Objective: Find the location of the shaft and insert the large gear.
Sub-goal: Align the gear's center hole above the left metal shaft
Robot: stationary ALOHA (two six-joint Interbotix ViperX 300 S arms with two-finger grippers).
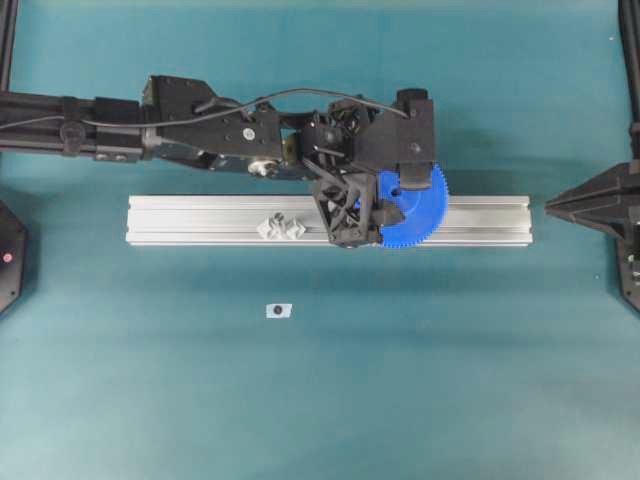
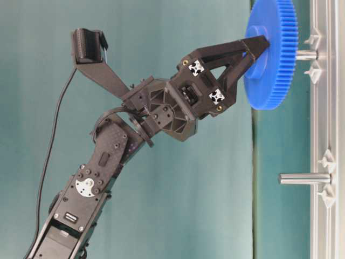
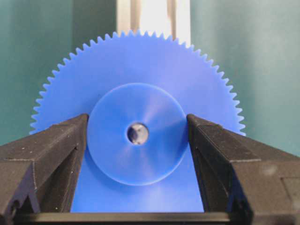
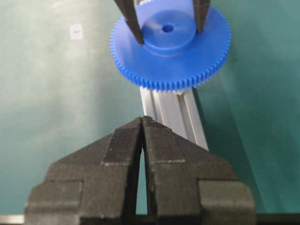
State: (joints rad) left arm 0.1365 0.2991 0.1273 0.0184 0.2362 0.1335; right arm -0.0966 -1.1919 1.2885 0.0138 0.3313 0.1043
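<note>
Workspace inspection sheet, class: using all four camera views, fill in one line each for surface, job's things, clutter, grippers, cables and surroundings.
Surface: teal mat, unmarked where it shows.
Job's things: large gear over the aluminium rail, its centre hole lined up with one shaft; the wrist view shows metal in the hole. Second shaft bare.
Clutter: small white tag with a dark dot on the mat, apart from the rail.
Grippers: left gripper grips the gear's raised hub between both fingers; right gripper shut, empty, back from the gear.
Cables: black cable running along the left arm.
Surroundings: black frame posts at the mat's corners.
</note>
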